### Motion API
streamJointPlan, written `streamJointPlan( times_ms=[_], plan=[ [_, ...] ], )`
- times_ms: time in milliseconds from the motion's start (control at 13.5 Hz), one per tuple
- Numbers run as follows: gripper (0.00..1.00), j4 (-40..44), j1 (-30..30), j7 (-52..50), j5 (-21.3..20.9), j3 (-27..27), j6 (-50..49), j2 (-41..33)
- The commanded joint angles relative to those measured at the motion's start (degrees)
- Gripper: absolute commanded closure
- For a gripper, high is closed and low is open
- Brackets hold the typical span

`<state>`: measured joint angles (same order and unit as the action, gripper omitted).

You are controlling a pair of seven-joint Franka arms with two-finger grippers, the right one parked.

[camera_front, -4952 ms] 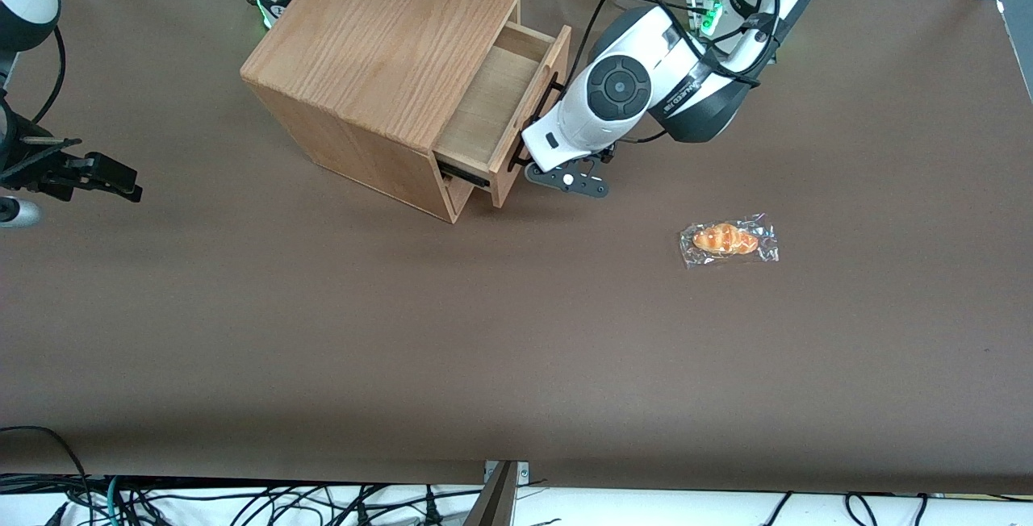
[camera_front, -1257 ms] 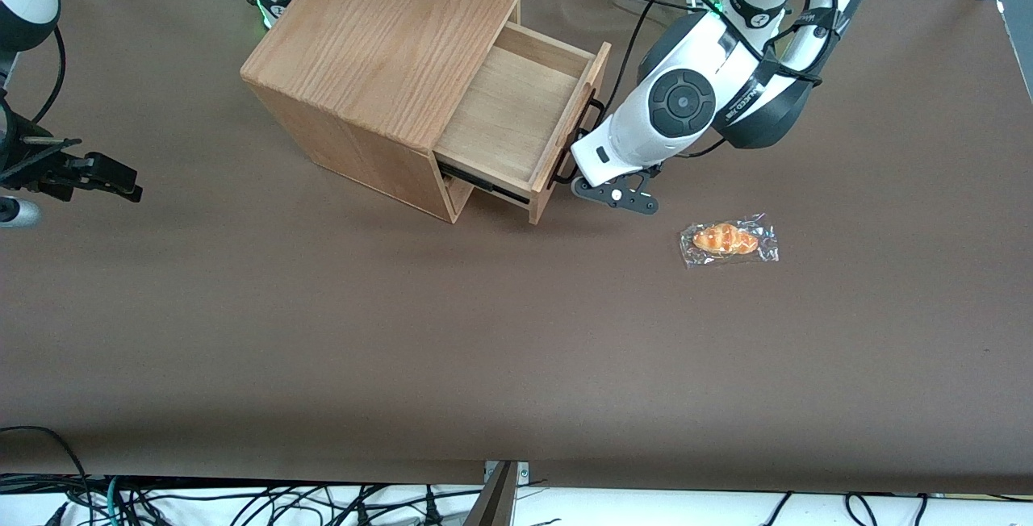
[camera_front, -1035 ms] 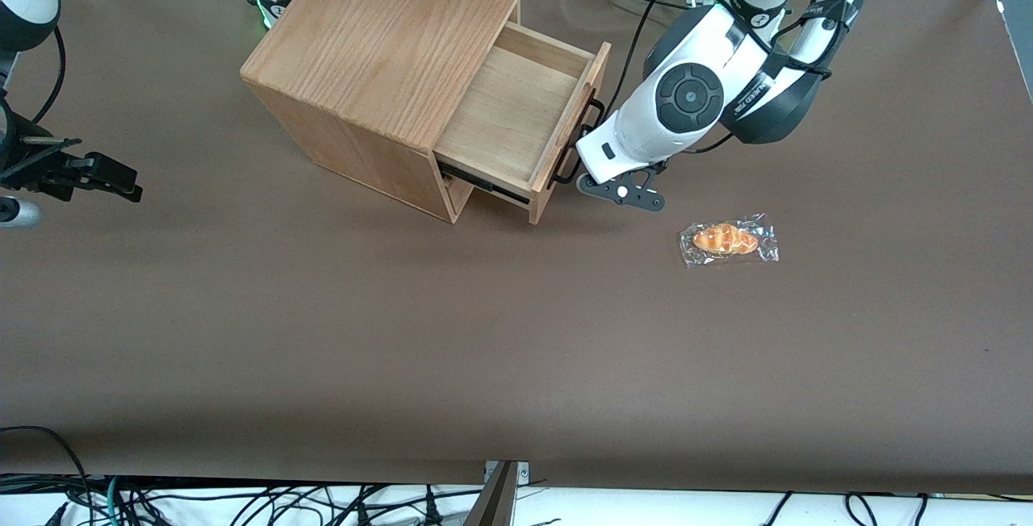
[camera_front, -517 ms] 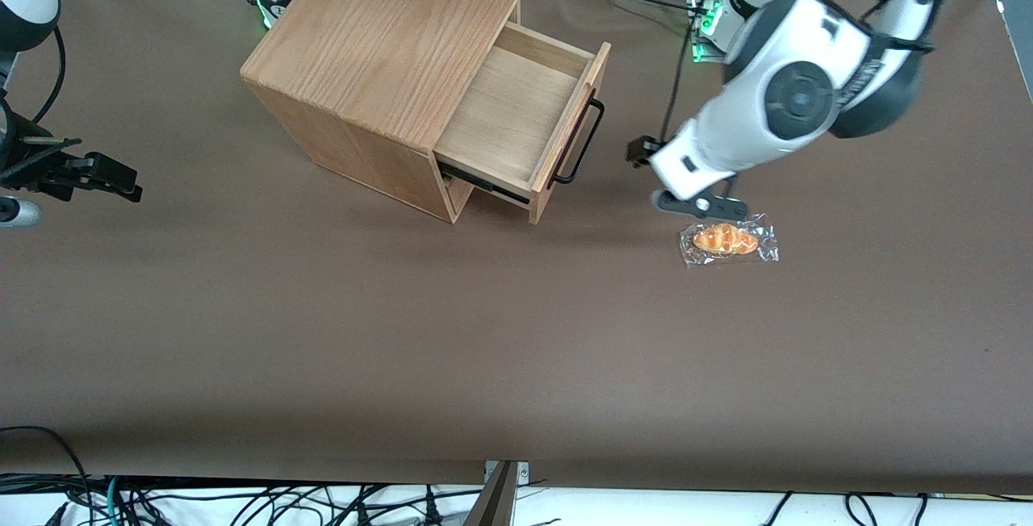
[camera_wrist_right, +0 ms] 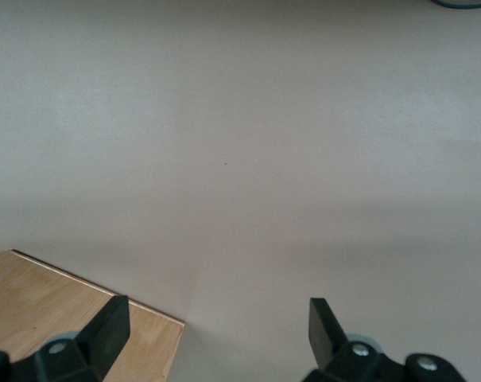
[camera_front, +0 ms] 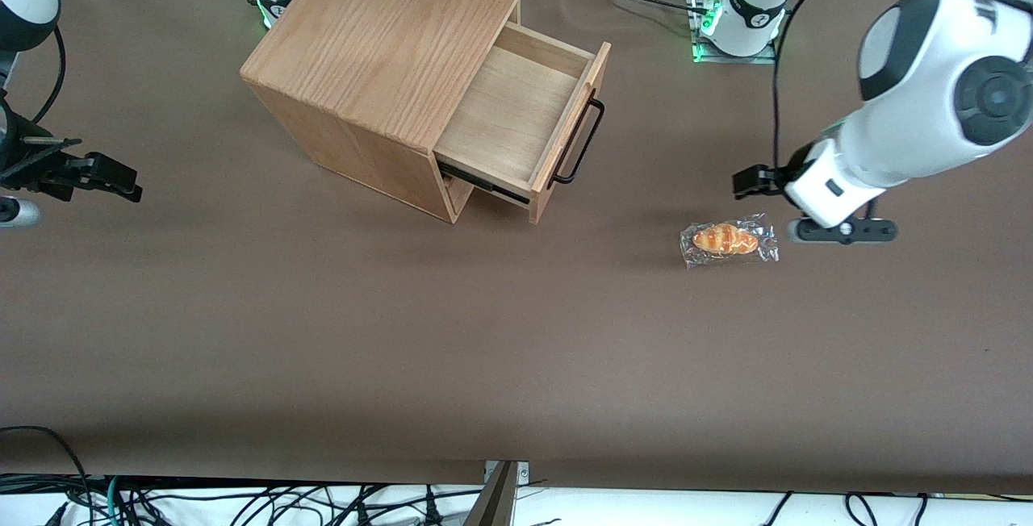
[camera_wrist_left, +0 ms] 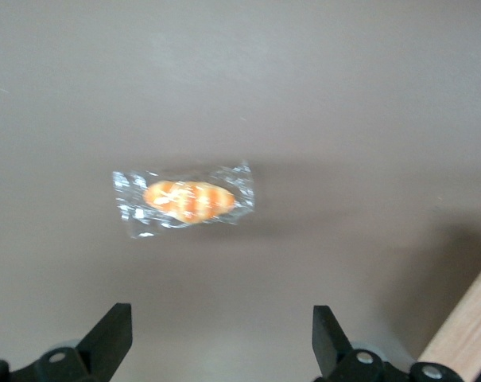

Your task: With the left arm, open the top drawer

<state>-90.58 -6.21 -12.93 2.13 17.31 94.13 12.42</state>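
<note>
Top drawer (camera_front: 516,110), a shallow light-oak wooden tray with a flat front panel and a long thin black metal bar handle (camera_front: 579,143), stands pulled well out of the big plain oak cabinet box (camera_front: 379,58), so the task looks done as things lie. The pincer (camera_front: 842,230) of the white left arm with dark grey joint bands (camera_front: 912,135) hangs above the brown surface (camera_front: 516,348), well apart from the handle and out toward the working arm's end. In the left wrist view its two dark fingers (camera_wrist_left: 113,338) stand wide apart with nothing between them. A small golden bread roll in a clear plastic wrapper (camera_front: 729,239) lies on the surface just beside the pincer, between it and the drawer; from the wrist camera the wrapped roll (camera_wrist_left: 186,200) shows beneath the spread fingers, and a strip of oak at that view's edge is probably the drawer front.

From the pincer, the drawer lies toward the parked arm's end and somewhat farther from the front camera. The handle's long axis runs along the front panel, slanting from farther to nearer that camera. The arm's forearm slopes down to the wrist, with the round dark grey cap (camera_front: 994,98) facing the front camera.
</note>
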Motion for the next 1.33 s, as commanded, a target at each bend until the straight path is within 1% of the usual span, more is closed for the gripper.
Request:
streamJointPlan(
  times_ms=[0,148,296,517,665,813,961,1109,1257],
  plan=[
    [0.00,0.0,6.4,4.7,-1.3,-9.9,-1.0,-1.6],
    [0.00,0.1,11.9,9.9,-1.3,-18.2,-1.0,-1.7],
    [0.00,0.1,14.9,13.0,-1.3,-22.8,-0.8,-1.4],
    [0.00,0.1,14.4,13.7,-1.3,-23.6,-0.6,-1.2],
    [0.00,0.3,14.5,18.4,-2.7,-26.0,-0.4,-1.1],
    [0.00,3.5,14.4,19.8,-2.9,-27.3,-0.3,0.6],
    [0.00,3.6,14.4,21.0,-2.9,-29.3,1.2,1.1],
    [0.00,3.2,14.2,23.9,-2.8,-29.3,2.8,1.1],
    [0.00,3.2,14.1,24.4,-2.7,-29.4,2.8,1.2]
  ],
)
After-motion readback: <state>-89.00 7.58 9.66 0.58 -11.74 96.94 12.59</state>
